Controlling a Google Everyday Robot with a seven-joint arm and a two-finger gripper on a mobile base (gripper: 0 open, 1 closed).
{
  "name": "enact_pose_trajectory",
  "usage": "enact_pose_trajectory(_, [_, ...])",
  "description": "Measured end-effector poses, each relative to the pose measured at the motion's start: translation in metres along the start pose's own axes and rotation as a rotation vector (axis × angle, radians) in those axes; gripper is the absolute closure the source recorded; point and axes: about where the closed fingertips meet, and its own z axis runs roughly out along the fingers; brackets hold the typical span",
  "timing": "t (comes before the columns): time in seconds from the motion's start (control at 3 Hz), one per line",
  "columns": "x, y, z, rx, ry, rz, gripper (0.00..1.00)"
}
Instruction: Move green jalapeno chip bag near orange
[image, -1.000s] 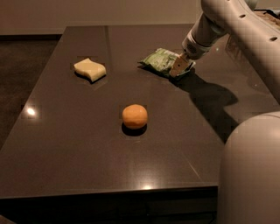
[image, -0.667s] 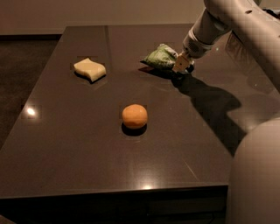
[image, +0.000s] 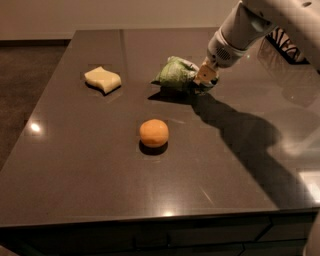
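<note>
The green jalapeno chip bag (image: 176, 74) is a crinkled light-green foil bag at the back middle of the dark table (image: 90, 175). My gripper (image: 204, 80) comes in from the upper right and is shut on the bag's right end. The bag hangs slightly above the tabletop, with its shadow just below it. The orange (image: 154, 132) sits on the table in front of the bag and a little to its left, well apart from it.
A pale yellow wavy block (image: 102, 79) lies at the back left of the table. My white arm (image: 240, 30) reaches across the back right corner and throws a long shadow over the table's right side. The table's front edge runs along the bottom.
The gripper has carried the bag a little to the left and toward the front, closer to the orange. The orange and the yellow block have not moved.
</note>
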Motion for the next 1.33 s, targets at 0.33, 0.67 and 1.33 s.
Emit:
enact_pose_trajectory(0.33, [-0.005,0.032,-0.003,-0.044,-0.001,-0.043,1.00])
enact_pose_trajectory(0.67, [-0.004,0.058,-0.004,-0.084,0.012,-0.061,1.00])
enact_pose_trajectory(1.33, [0.009,0.090,-0.011,-0.112,0.066,-0.060,0.85])
